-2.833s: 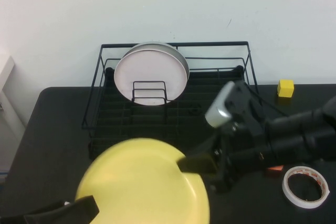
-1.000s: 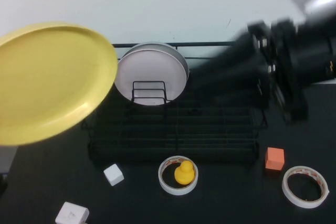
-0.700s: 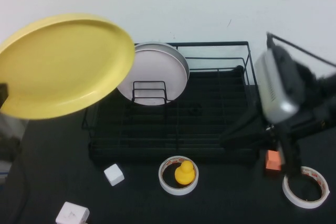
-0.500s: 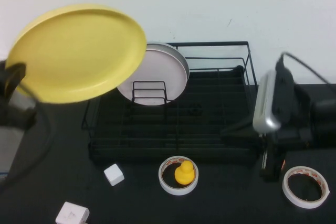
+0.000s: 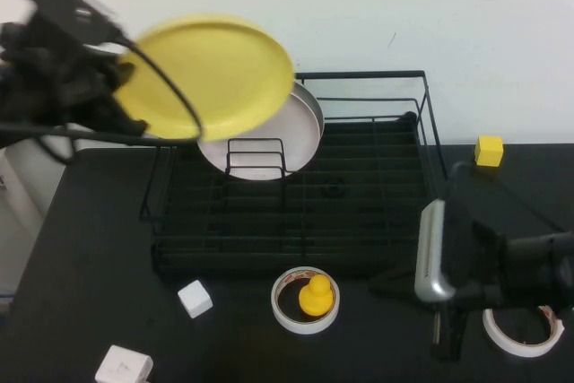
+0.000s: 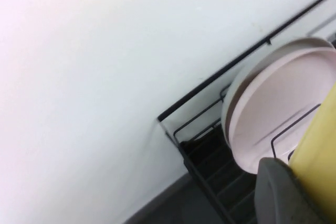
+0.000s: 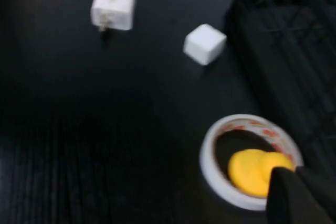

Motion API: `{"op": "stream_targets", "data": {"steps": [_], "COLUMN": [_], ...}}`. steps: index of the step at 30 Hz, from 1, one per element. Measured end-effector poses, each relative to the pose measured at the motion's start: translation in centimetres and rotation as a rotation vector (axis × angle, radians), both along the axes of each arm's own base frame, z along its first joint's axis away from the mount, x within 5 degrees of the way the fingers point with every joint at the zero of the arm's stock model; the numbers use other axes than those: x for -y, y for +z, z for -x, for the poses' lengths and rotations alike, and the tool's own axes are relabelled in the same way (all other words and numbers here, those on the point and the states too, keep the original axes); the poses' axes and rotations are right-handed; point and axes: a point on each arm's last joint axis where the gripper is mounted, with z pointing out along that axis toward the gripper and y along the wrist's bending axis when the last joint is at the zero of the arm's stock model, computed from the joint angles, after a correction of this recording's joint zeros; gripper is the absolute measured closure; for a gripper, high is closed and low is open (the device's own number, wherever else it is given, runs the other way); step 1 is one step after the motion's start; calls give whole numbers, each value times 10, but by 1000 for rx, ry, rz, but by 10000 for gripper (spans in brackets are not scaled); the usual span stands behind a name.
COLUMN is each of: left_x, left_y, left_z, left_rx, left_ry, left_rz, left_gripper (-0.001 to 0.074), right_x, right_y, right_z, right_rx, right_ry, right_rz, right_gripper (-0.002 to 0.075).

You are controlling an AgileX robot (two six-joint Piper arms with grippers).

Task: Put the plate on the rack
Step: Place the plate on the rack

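Note:
The yellow plate (image 5: 215,73) hangs tilted in the air over the back left corner of the black wire rack (image 5: 359,75). My left gripper (image 5: 133,109) is shut on its left rim. The left wrist view shows a grey finger (image 6: 278,192) pressed against the yellow plate (image 6: 321,150), with the rack (image 6: 210,80) beyond. A pale pink plate (image 5: 260,136) stands upright in the rack just behind and below the yellow one. My right gripper (image 5: 381,281) is low at the front right of the table, shut and holding nothing, tips (image 7: 300,192) beside a tape roll.
A tape roll (image 5: 305,300) with a yellow duck (image 7: 252,171) inside lies in front of the rack. A white cube (image 5: 194,298) and a white charger block (image 5: 123,366) sit at the front left. A yellow cube (image 5: 489,151) is at the back right, another tape roll (image 5: 523,331) under the right arm.
The left arm took the yellow plate from the right gripper above the table front and moved it out to the left, then right toward the rack. The right gripper left the plate, dropped to the front right and shut.

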Motion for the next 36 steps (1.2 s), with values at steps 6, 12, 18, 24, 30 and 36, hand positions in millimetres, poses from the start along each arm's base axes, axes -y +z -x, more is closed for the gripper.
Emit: {"op": "stream_targets", "data": {"steps": [6,12,18,24,30,36], "left_x": [24,37,56,61,65,72], "left_y": [-33,-63,-85,-88,-82,-81], "left_z": [-43,-68,-75,-82,-83,-83], "left_rx": [25,39,67,164,242,281], "left_ry": [35,85,9,55,27,-40], "left_rz": [-145,-244,-387,-449,-447,-453], "left_gripper": [698,698,698,700,703,703], "right_x": [-2,-4,-7,-8,-9,-9], "right_y": [-38,-69,-86,-84,-84,-83], "right_z": [-1,0,6,7,7,7], "right_rx": [-105,-182,-262,-264,-266,-267], "right_ry": [28,56,90,98,100,102], "right_rz": [24,37,-17,-40,-49,-53], "right_gripper": [721,721,721,721,721,721]}}
